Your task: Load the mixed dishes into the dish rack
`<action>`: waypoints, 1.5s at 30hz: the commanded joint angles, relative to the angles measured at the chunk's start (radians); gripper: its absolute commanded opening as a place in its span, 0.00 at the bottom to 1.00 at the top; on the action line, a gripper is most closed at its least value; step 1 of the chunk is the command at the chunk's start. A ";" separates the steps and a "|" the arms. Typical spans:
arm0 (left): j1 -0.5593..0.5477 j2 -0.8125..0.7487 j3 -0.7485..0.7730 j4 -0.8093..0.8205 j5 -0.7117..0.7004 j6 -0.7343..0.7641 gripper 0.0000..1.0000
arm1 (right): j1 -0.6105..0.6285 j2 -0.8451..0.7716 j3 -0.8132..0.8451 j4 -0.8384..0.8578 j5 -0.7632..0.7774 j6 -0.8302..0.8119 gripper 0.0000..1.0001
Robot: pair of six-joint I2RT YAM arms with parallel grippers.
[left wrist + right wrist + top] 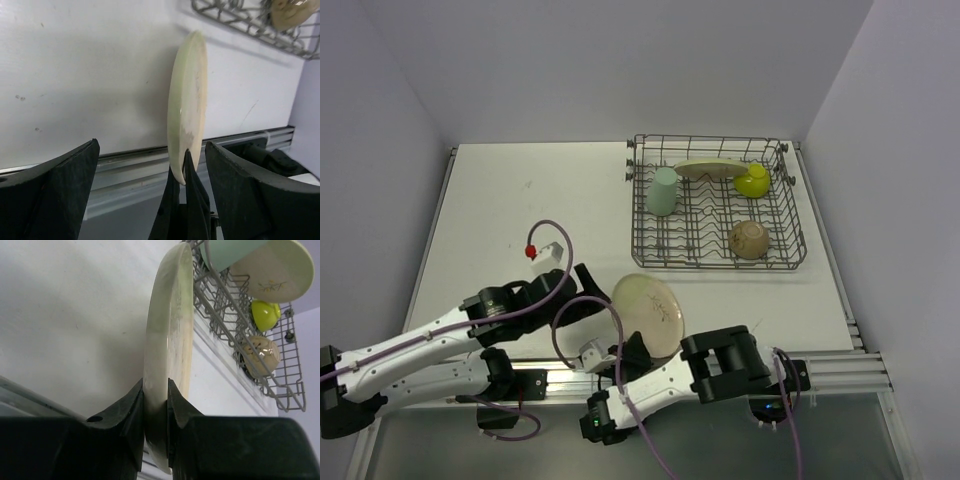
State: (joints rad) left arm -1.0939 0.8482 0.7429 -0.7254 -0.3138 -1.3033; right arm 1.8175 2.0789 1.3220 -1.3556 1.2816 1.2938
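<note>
The right gripper [156,390] pinches the lower rim of a cream plate [167,330], held at a tilt near the table's [520,200] front edge. The left gripper [150,160] is spread, its jaws flanking the plate without touching. Open tabletop separates the plate from the dish rack's [720,266] front rim

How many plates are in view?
2. The first plate leans at the back of the dish rack; the second plate is gripped at a tilt by the right tool near the front edge of the table.
</note>
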 commanded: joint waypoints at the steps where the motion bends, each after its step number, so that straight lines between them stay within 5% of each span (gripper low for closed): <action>1: -0.006 -0.053 0.110 -0.115 -0.126 -0.013 0.93 | 0.022 -0.132 -0.021 -0.048 -0.059 0.144 0.00; 7: -0.006 -0.106 0.181 -0.218 -0.200 -0.025 0.94 | 0.058 -0.284 0.057 -0.048 -0.076 0.124 0.00; 15: -0.004 -0.161 0.066 -0.157 -0.145 -0.054 0.92 | 0.029 -0.473 0.288 -0.057 -0.002 0.102 0.00; 19: -0.006 -0.169 0.029 -0.121 -0.127 -0.056 0.92 | -0.059 -0.607 0.332 0.116 0.009 -0.043 0.00; 26: -0.006 -0.159 0.046 -0.135 -0.130 -0.045 0.92 | -0.266 -0.957 0.186 0.731 -0.165 -0.463 0.00; 32: -0.006 -0.170 0.027 -0.126 -0.133 -0.044 0.92 | -0.423 -1.031 0.226 0.823 -0.182 -0.458 0.00; 37: -0.006 -0.153 0.019 -0.105 -0.120 -0.039 0.92 | -0.691 -1.076 0.206 0.855 -0.313 -0.321 0.00; 45: -0.006 -0.146 -0.003 -0.083 -0.107 -0.036 0.92 | -1.308 -1.091 0.094 0.780 -0.935 -0.039 0.00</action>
State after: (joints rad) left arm -1.0946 0.7067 0.7506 -0.8444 -0.4313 -1.3476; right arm 0.6369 1.0260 1.4391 -0.6579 0.6086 1.1015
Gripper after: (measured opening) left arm 0.922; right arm 0.240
